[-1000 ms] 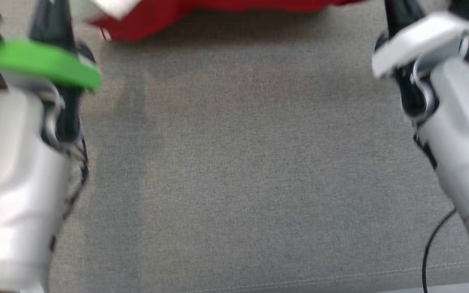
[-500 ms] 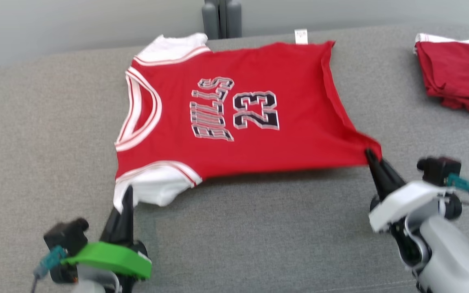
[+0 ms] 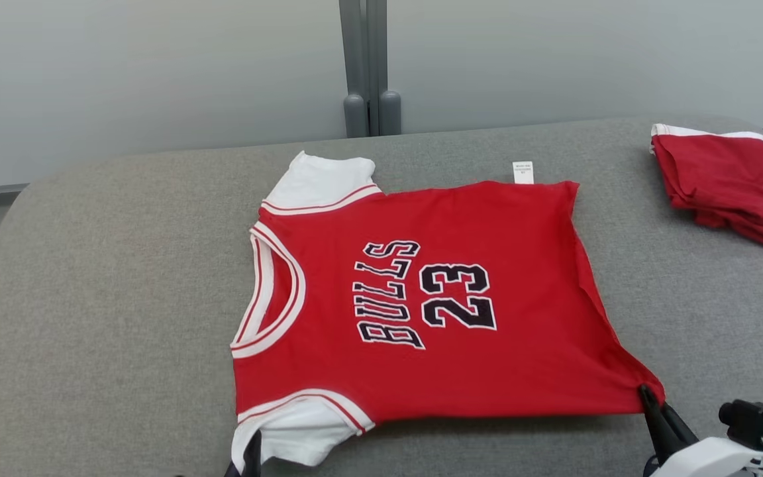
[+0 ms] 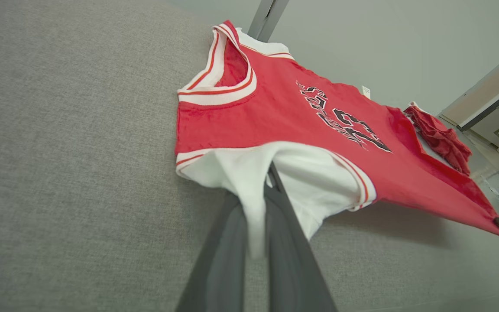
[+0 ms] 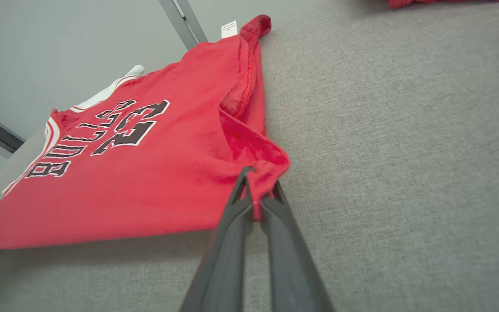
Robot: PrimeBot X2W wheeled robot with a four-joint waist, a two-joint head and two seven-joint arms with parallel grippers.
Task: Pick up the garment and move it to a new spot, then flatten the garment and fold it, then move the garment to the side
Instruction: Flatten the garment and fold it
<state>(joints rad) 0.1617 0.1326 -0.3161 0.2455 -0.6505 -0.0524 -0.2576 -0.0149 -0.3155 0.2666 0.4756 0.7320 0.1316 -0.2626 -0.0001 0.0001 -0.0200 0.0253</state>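
Grey woven fabric covers the broad padded surface (image 3: 110,278), which has a rounded far edge. Behind it stands a plain pale wall (image 3: 156,66) with one grey upright post (image 3: 365,59) that ends in two rounded feet.

Two red garments are on the surface. One is the jersey (image 3: 414,298), spread out near the middle with its printed front up, neck opening toward the robot's left and hem toward its right. It has two white sleeves and one small white tag (image 3: 522,172) at its far edge. The other is a folded red garment (image 3: 726,185) with white trim, lying well apart at the far right.

Two grippers hold the jersey. The left gripper (image 4: 260,190) is pinched narrow on the near white sleeve, with cloth hanging down between its fingers. The right gripper (image 5: 258,186) is closed on the near hem corner. The near edge stretches between them, raised off the surface with a shadow beneath it, while the far part lies flat.
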